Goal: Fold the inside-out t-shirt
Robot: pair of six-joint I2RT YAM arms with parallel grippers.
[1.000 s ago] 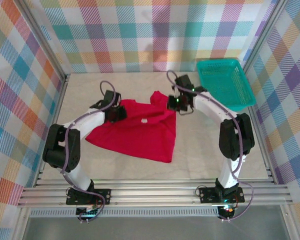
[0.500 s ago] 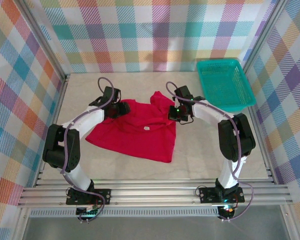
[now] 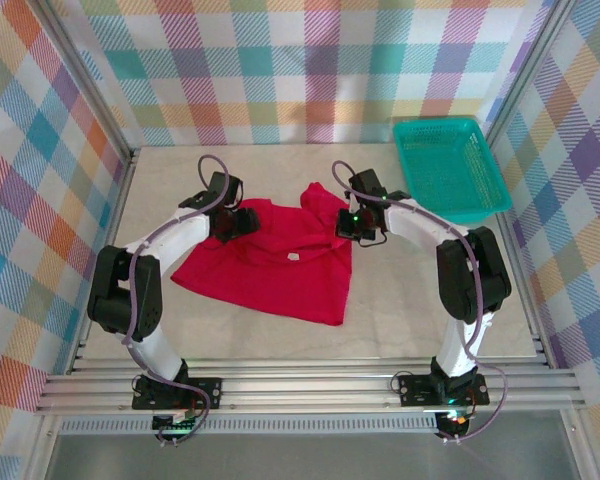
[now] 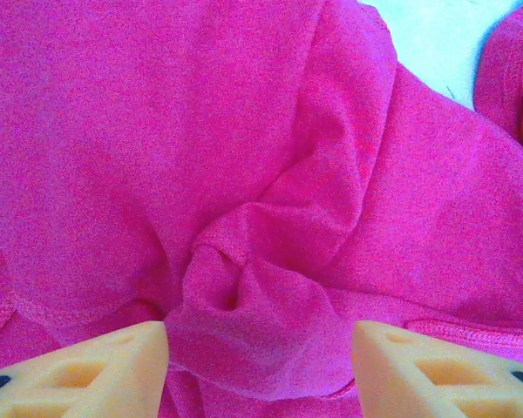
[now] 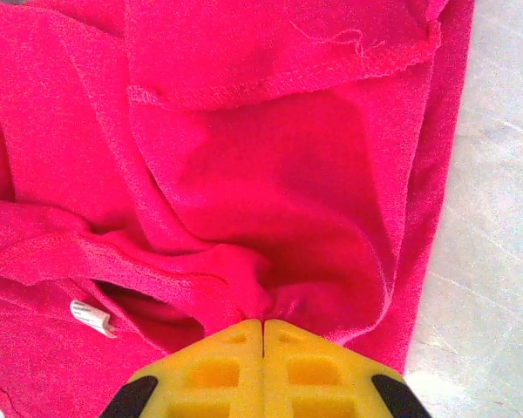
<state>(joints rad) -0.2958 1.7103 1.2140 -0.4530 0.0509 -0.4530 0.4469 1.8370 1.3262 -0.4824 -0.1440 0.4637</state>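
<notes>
The inside-out t-shirt [image 3: 270, 268] lies spread and rumpled on the table, bright red, with its small white neck tag [image 3: 292, 258] facing up. My left gripper [image 3: 242, 222] is at the shirt's far left corner. In the left wrist view its jaws [image 4: 260, 357] stand open on either side of a bunched fold of the shirt [image 4: 244, 157]. My right gripper [image 3: 346, 226] sits at the far right corner. It is shut [image 5: 262, 324], pinching a pucker of the shirt [image 5: 270, 157], with the tag [image 5: 91, 317] to its left.
A teal plastic basket [image 3: 438, 123] stands at the back right of the table, close behind the right arm. Bare pale tabletop [image 3: 410, 300] runs right of the shirt and along the near side. Checked walls enclose the table.
The left gripper's jaws have spread apart, letting the cloth go. The right gripper has come down and nearer with its corner, and the shirt's far edge has settled on the table.
</notes>
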